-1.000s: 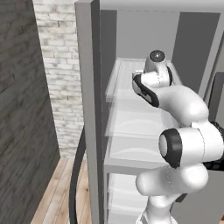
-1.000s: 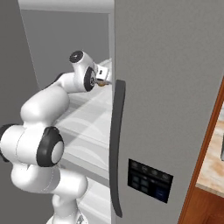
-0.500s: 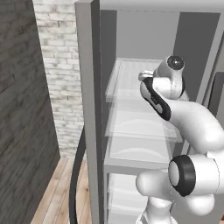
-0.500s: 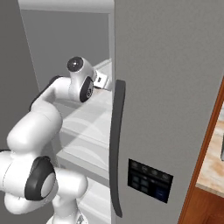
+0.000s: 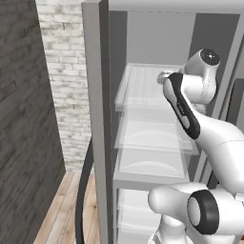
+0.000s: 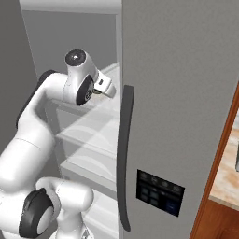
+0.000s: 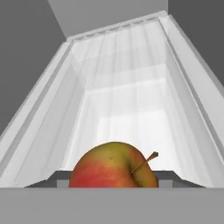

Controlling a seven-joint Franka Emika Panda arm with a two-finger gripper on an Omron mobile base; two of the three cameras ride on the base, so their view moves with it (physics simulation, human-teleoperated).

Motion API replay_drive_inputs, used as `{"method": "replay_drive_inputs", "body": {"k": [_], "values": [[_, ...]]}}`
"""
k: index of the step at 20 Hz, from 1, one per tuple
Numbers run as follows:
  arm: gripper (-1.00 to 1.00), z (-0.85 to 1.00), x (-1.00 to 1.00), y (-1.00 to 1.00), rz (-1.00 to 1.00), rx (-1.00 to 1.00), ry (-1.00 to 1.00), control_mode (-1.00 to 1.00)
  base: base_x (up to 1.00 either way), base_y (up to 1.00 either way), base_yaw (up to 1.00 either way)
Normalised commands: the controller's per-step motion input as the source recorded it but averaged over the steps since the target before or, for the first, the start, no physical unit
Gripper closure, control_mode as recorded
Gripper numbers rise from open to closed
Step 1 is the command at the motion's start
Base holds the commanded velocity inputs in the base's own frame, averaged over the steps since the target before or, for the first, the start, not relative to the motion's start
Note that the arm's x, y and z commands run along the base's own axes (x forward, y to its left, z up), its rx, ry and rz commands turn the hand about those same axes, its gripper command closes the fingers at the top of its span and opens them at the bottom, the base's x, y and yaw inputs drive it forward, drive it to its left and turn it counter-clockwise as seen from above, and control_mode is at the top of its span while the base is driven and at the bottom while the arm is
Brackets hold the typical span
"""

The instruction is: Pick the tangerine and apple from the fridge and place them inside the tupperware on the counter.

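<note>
In the hand view my gripper (image 7: 113, 183) is shut on the apple (image 7: 113, 166), a red fruit with a yellowish top and a brown stem, held between the two dark fingertips (image 7: 52, 179). Beyond it the white translucent shelf (image 7: 127, 100) of the fridge (image 6: 177, 93) runs back to the grey rear wall. In the right base view my hand (image 6: 106, 87) hovers over the upper shelf, just left of the shut door's edge. The white wrist (image 5: 164, 76) sits above the same shelf in the left base view. The tangerine and the tupperware are out of view.
The open fridge door (image 5: 95, 119) stands on edge at the left, with a brick wall (image 5: 66, 86) behind it. The shut door carries a dark vertical handle (image 6: 123, 158) and a black control panel (image 6: 158, 192). A strip of the counter (image 6: 228, 177) shows at the far right.
The arm's upper joints have swung across to the right side of the fridge opening in the left base view, while the hand stays over the upper shelf with the jaws closed on the apple.
</note>
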Motion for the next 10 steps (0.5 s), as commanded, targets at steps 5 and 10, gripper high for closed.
{"method": "replay_drive_inputs", "body": {"k": [5,10], "values": [[1.0,0.11,-0.63,0.19,0.0,0.0,0.16,-1.0,0.0,0.0,0.0],[1.0,-0.01,-0.71,0.05,0.0,0.0,0.08,-1.0,0.0,0.0,0.0]]}}
